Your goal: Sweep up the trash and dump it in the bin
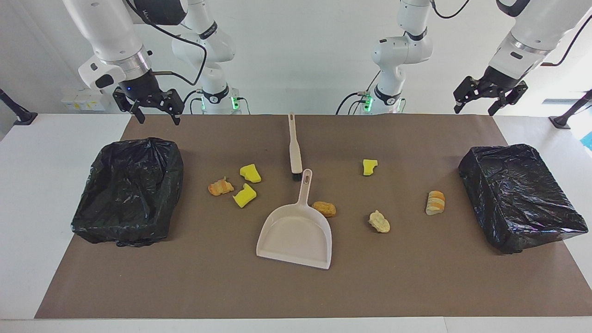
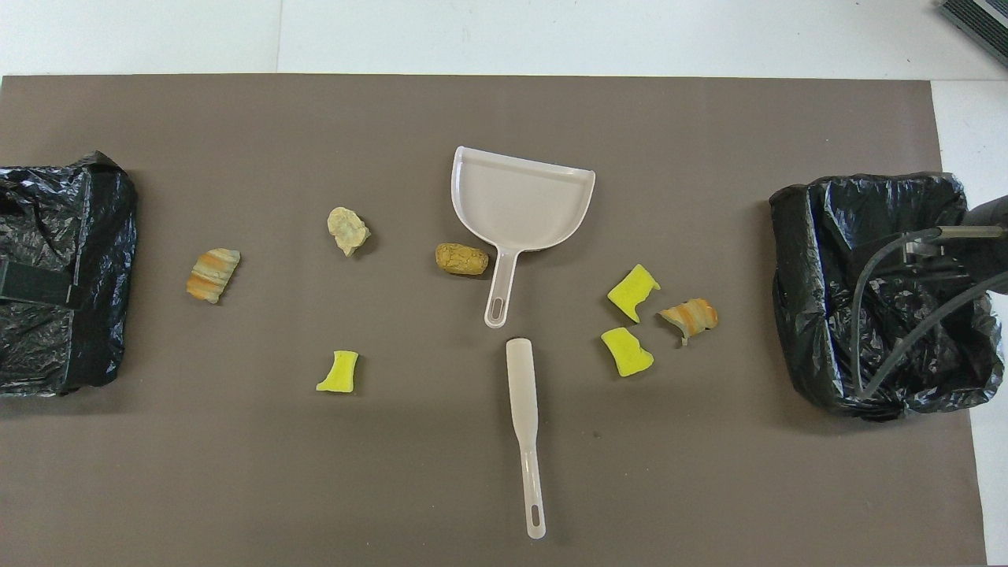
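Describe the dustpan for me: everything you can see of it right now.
The dustpan is beige, plastic-looking, one piece: a shallow scoop with a raised rim and a slim handle ending in a hanging slot. It lies flat and empty mid-table, handle toward the robots, nearly meeting the brush bristles. A brown bread-like lump sits right beside its handle base. No gripper touches it.

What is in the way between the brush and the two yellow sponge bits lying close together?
Nothing visible. The brush lies beside the two yellow sponge bits with bare brown mat between. Both grippers, left and right, hang open above the table's edge.
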`<state>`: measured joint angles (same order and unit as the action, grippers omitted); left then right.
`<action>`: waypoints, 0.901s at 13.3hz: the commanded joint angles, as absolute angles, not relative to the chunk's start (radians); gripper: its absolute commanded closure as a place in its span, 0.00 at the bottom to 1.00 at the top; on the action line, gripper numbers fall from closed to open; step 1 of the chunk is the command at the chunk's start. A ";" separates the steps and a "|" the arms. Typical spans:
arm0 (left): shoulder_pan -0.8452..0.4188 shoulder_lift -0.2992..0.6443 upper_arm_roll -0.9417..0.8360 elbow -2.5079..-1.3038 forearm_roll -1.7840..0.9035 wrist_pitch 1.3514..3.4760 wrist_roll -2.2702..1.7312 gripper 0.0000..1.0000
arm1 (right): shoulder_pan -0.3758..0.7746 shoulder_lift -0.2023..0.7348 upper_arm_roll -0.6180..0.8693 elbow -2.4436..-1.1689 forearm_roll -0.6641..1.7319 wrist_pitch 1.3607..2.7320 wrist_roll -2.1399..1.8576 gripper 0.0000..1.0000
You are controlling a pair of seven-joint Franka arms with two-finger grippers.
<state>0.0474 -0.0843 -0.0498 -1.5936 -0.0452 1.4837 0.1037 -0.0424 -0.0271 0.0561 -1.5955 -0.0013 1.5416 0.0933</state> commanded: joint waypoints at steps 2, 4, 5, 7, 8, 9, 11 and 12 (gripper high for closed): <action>0.054 -0.100 -0.048 -1.601 -0.043 1.494 0.112 0.00 | -0.054 -0.032 0.061 -1.605 0.025 1.546 0.109 0.00; 0.054 -0.100 -0.048 -1.601 -0.043 1.500 0.112 0.00 | -0.054 -0.032 0.061 -1.605 0.025 1.546 0.109 0.00; 0.054 -0.100 -0.048 -1.601 -0.043 1.500 0.107 0.00 | -0.054 -0.032 0.061 -1.605 0.025 1.546 0.109 0.00; 0.055 -0.100 -0.048 -1.601 -0.044 1.502 0.101 0.00 | -0.054 -0.032 0.061 -1.605 0.025 1.546 0.109 0.00; 0.054 -0.100 -0.048 -1.603 -0.044 1.502 0.104 0.00 | -0.054 -0.032 0.061 -1.605 0.025 1.546 0.109 0.00; 0.049 -0.101 -0.049 -1.605 -0.044 1.500 0.104 0.00 | -0.054 -0.032 0.061 -1.605 0.025 1.546 0.109 0.00; 0.041 -0.103 -0.051 -1.605 -0.043 1.496 0.109 0.00 | -0.054 -0.032 0.061 -1.605 0.025 1.546 0.109 0.00; 0.041 -0.103 -0.051 -1.605 -0.043 1.497 0.107 0.00 | -0.054 -0.032 0.061 -1.605 0.025 1.546 0.109 0.00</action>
